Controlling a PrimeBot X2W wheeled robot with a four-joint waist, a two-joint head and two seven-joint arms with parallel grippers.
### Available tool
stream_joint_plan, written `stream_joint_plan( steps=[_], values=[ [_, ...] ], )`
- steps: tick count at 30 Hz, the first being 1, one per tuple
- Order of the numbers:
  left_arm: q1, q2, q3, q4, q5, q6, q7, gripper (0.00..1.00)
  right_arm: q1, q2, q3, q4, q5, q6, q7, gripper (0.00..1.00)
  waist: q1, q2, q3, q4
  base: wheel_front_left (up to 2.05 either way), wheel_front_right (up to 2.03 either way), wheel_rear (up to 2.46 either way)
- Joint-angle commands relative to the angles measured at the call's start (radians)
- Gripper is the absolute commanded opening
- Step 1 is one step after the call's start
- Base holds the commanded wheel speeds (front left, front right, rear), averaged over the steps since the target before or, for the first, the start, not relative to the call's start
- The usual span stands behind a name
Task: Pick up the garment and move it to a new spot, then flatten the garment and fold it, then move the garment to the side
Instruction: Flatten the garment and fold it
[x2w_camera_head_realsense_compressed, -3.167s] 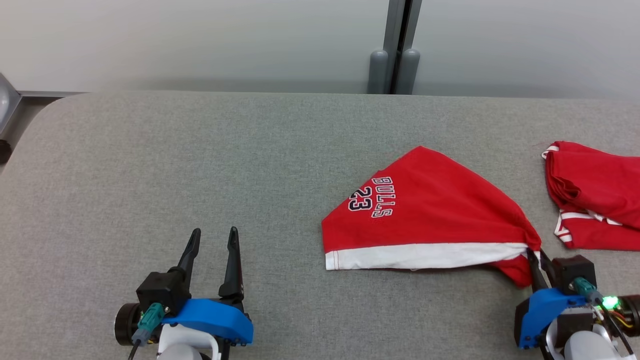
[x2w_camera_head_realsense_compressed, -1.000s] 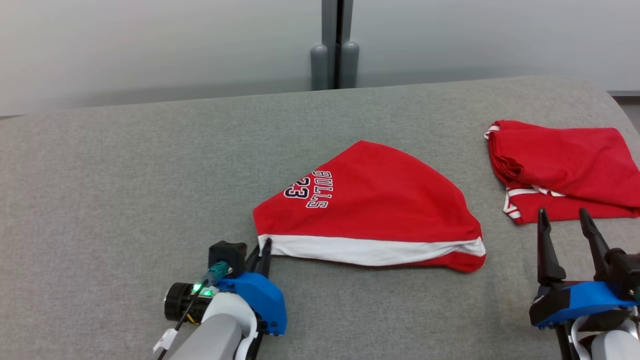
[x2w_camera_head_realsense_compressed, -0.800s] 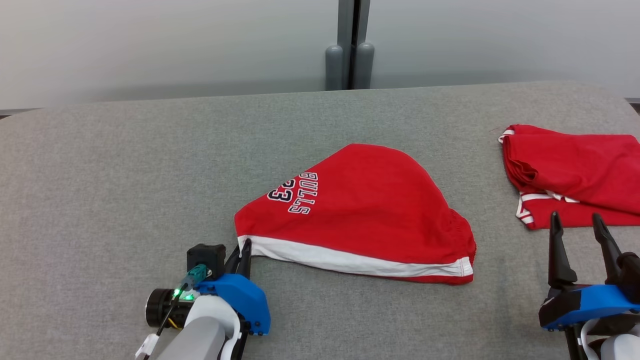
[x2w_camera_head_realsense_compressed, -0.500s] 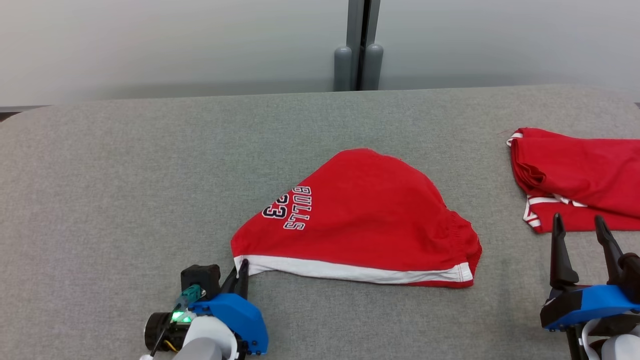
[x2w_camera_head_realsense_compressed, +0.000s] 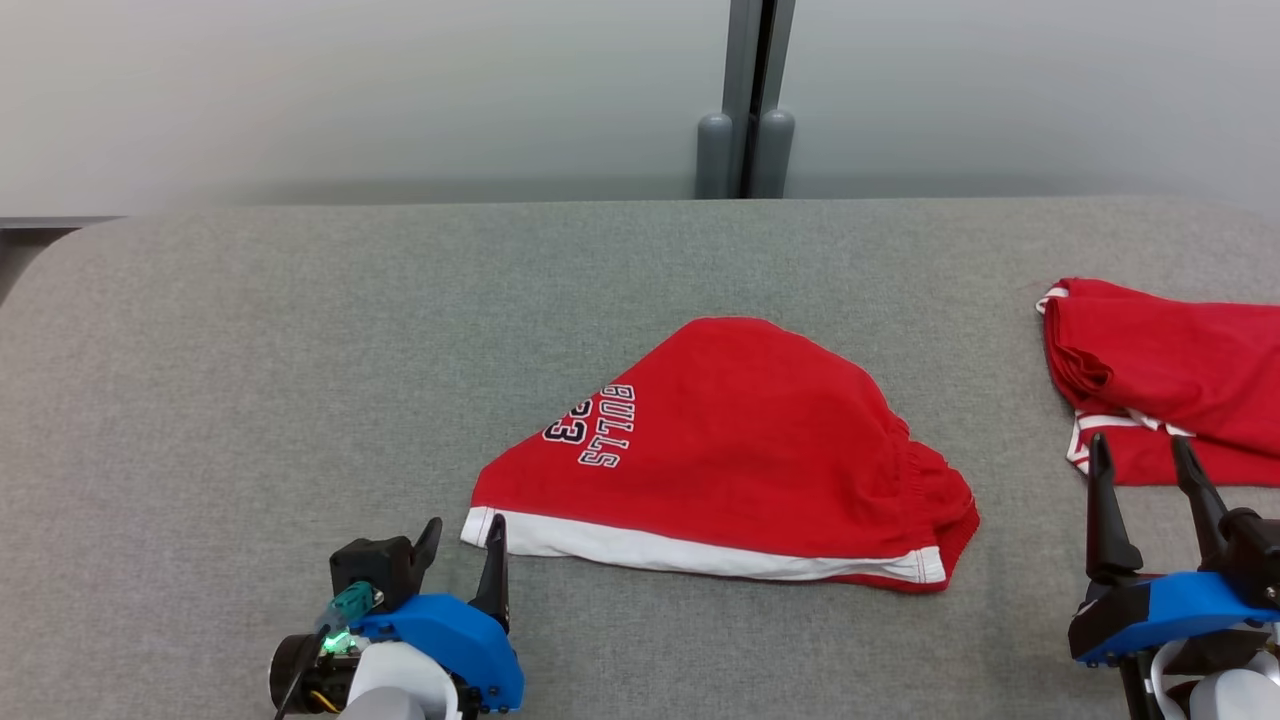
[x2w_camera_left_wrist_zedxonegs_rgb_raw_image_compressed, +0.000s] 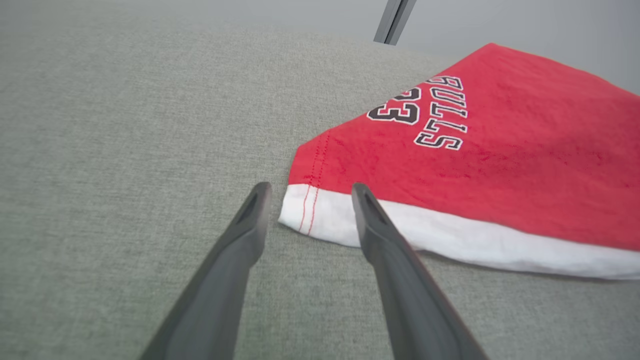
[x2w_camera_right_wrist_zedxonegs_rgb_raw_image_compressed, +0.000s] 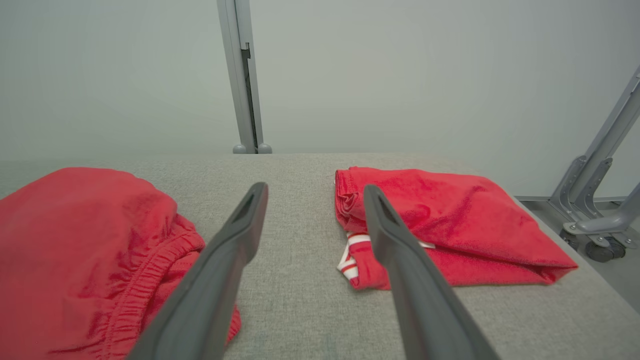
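Observation:
The garment is a pair of red shorts with a white hem band and "BULLS 23" lettering, lying in a rough triangle mid-table. My left gripper stands open right at its white near-left corner. In the left wrist view the garment has that corner lying loose on the cloth between the fingers of the left gripper. My right gripper is open and empty at the lower right. The right wrist view shows the garment's elastic waist end to the left of the right gripper.
A second red garment, folded with white striped trim, lies at the table's right end and also appears as the folded red garment ahead of my right fingers. The grey fabric table stretches wide to the left. A grey post stands behind.
My left gripper, shut on the garment's white corner and pulling it leftward, has opened and let it go. The right gripper opened earlier. The head camera shifted slightly.

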Motion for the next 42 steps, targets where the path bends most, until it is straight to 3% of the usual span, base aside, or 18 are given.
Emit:
stream_joint_plan(
  steps=[1, 12, 22, 35, 42],
  values=[
    [0.016, 0.009, 0.003, -0.022, 0.000, 0.009, -0.014, 1.00, -0.007, -0.002, 0.001, 0.007, 0.005, 0.000, -0.006, 1.00, 0.0000, 0.0000, -0.009, 0.004, 0.00, 0.00, 0.00],
    [0.000, 0.033, 0.045, -0.133, 0.035, 0.017, -0.086, 1.00, 0.027, -0.002, 0.051, 0.002, 0.000, 0.000, -0.007, 1.00, 0.0000, 0.0000, -0.084, 0.033, 0.00, 0.00, 0.00],
    [0.048, 0.028, 0.065, -0.178, 0.059, 0.036, -0.094, 1.00, 0.056, -0.003, 0.178, -0.021, 0.071, 0.000, 0.006, 1.00, 0.0000, 0.0000, -0.130, 0.023, 0.00, 0.00, 0.00],
    [0.091, 0.031, 0.069, -0.215, 0.068, 0.051, -0.094, 1.00, 0.068, -0.002, 0.199, -0.005, 0.089, 0.000, 0.001, 1.00, 0.0000, 0.0000, -0.138, 0.021, 0.00, 0.00, 0.00],
    [0.091, 0.035, 0.066, -0.221, 0.065, 0.058, -0.090, 1.00, 0.099, -0.002, 0.210, 0.037, 0.051, 0.000, 0.076, 1.00, 0.0000, 0.0000, -0.124, 0.028, 0.00, 0.00, 0.00]
  ],
)
